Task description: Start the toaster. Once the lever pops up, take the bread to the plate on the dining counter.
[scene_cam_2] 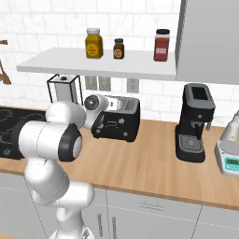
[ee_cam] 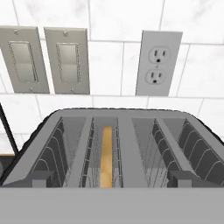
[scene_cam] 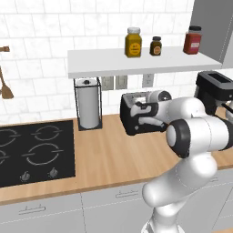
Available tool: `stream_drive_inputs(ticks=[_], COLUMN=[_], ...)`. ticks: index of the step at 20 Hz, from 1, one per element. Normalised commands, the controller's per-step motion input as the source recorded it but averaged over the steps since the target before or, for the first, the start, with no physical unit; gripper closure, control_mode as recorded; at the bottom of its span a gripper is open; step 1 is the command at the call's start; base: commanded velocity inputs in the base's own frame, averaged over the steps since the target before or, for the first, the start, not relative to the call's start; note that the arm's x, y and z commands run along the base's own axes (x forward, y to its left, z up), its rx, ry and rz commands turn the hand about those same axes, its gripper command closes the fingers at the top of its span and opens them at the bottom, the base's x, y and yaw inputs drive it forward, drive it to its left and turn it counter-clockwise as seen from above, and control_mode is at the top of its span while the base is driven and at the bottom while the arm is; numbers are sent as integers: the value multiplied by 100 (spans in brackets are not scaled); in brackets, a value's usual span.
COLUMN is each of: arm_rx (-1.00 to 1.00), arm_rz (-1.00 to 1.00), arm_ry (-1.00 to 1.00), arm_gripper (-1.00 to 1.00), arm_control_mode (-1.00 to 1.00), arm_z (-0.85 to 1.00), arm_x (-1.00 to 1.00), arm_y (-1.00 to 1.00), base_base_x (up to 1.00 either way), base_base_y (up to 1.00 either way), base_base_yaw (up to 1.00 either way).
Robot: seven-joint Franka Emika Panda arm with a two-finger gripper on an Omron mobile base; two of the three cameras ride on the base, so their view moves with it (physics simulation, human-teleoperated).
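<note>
The black four-slot toaster (scene_cam: 131, 124) (scene_cam_2: 119, 122) stands on the wall-side wooden worktop below the shelf. From the hand view I look down into the toaster (ee_cam: 124, 127). A tan slice of bread (ee_cam: 106, 156) stands on edge deep in its second slot from the left, and the other slots are bare. My gripper (scene_cam: 140, 113) hovers close over the toaster's near end, with its dark fingers apart and nothing between them. In the right base view my white hand (scene_cam_2: 95, 103) covers the toaster's left end. The plate and the dining counter are out of view.
A tall black coffee machine (scene_cam_2: 193, 122) stands to the toaster's right, with a kitchen scale (scene_cam_2: 228, 159) beyond it. A paper towel holder (scene_cam: 88, 105) and the black hob (scene_cam: 32, 150) lie to the left. A white shelf (scene_cam: 136, 63) with jars hangs low overhead. An outlet (ee_cam: 158, 63) is behind.
</note>
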Motion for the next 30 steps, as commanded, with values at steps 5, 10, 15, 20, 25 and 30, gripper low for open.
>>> stream_drive_inputs(ticks=[5,10,15,20,25,30], arm_rx=[0,0,0,0,0,0], arm_rz=[0,0,0,0,0,0], arm_ry=[1,4,5,4,3,1], arm_gripper=[-100,-100,-100,-100,-100,-100], arm_control_mode=[-100,-100,-100,-100,-100,-100], arm_z=[0,-3,-5,-1,0,0], arm_x=[0,0,0,0,0,0], arm_y=[0,0,0,0,0,1], base_base_x=[0,0,0,0,0,0], base_base_y=[0,0,0,0,0,0], base_base_yaw=[0,0,0,0,0,0])
